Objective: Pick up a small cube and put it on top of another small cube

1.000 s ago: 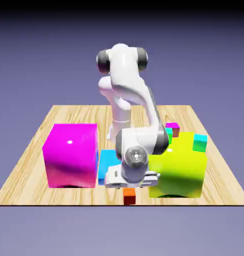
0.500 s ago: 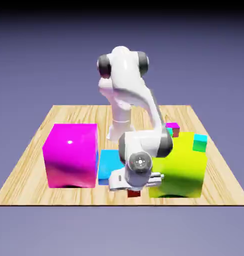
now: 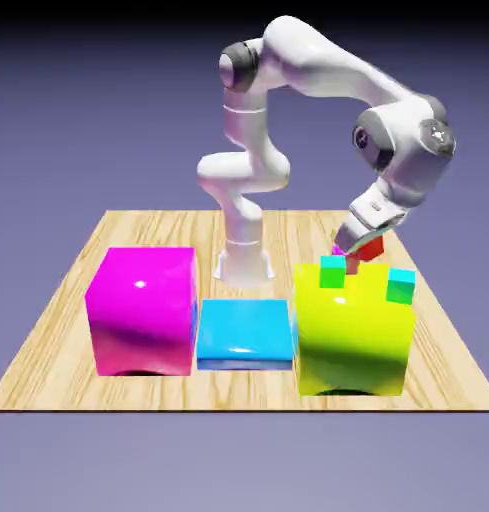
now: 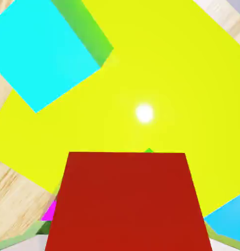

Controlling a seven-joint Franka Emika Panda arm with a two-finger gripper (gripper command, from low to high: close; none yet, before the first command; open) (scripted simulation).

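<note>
A moment ago my gripper (image 3: 369, 243) was down at the near edge of the table (image 3: 68, 290), closing on the small cube (image 3: 372, 243) between the big magenta block (image 3: 143, 310) and the big yellow block (image 3: 353, 330). Now I have swung up and back, and it hangs above the yellow block's far side, pinching the orange-red cube, which fills the bottom of the hand view. So the pickup is done, and I judge that what remains is lining up over a small cyan-topped cube (image 3: 333, 271) and lowering onto it.
</note>
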